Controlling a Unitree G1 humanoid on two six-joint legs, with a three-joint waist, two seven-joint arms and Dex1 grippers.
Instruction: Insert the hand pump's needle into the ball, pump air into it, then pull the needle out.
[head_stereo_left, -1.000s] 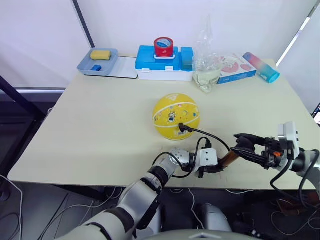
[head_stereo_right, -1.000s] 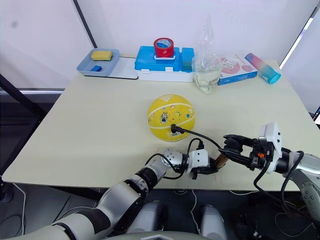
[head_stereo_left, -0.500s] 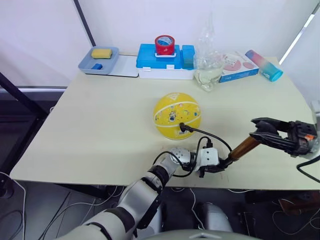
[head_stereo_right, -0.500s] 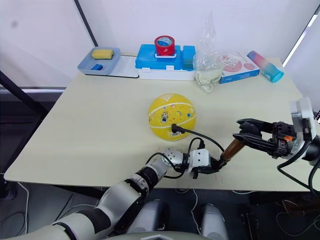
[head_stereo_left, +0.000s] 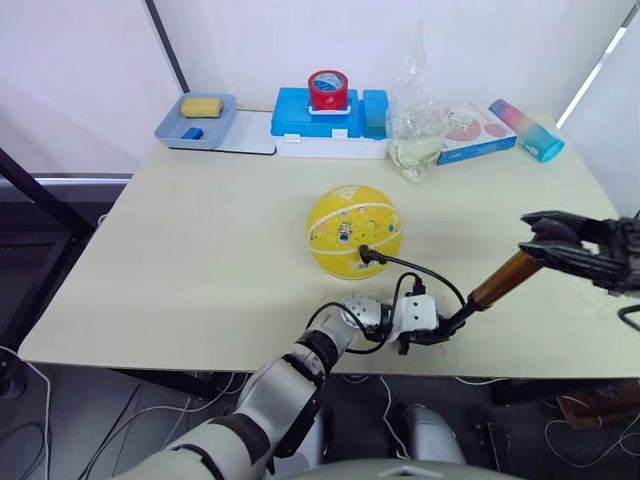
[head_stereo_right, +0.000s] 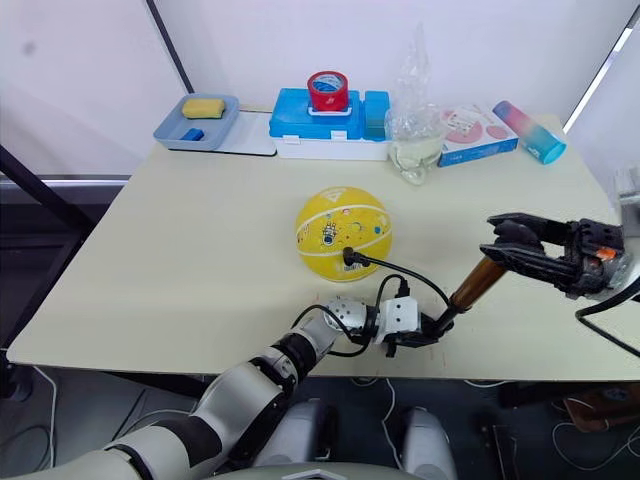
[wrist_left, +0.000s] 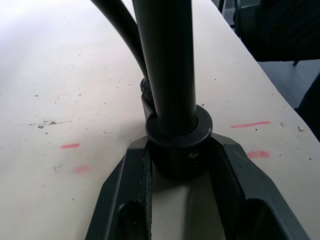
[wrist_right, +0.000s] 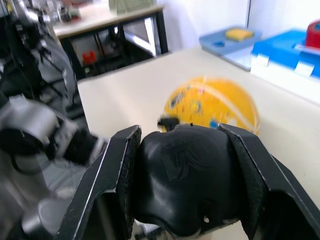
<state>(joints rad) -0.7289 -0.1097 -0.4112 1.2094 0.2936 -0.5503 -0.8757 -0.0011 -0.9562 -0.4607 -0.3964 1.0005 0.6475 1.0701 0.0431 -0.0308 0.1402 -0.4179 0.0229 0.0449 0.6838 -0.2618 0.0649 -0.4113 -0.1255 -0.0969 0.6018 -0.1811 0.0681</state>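
The yellow ball (head_stereo_left: 352, 232) rests mid-table. The black fitting (head_stereo_left: 366, 254) of the hose (head_stereo_left: 425, 275) sits against its front side, and the needle is hidden inside. From there the hose loops to the hand pump's black lower end (head_stereo_left: 447, 326) near the table's front edge. My left gripper (head_stereo_left: 432, 331) is shut on that end cap (wrist_left: 177, 145). The gold barrel (head_stereo_left: 505, 278) slants up to the right to the black handle (wrist_right: 185, 175). Above the table's right side, my right gripper (head_stereo_left: 556, 240) is shut on the handle.
Along the back edge stand a grey tray (head_stereo_left: 195, 125) with a yellow sponge, a blue box (head_stereo_left: 325, 125) with a red tape roll (head_stereo_left: 327, 90), a clear plastic bag (head_stereo_left: 415, 120), a pink-and-blue carton (head_stereo_left: 470, 133) and a tube (head_stereo_left: 525, 130). Red marks (wrist_left: 70, 146) dot the tabletop.
My right gripper has moved up and to the right with the handle, drawing the pump out longer and steeper. The left gripper, pump base, hose and ball have stayed put.
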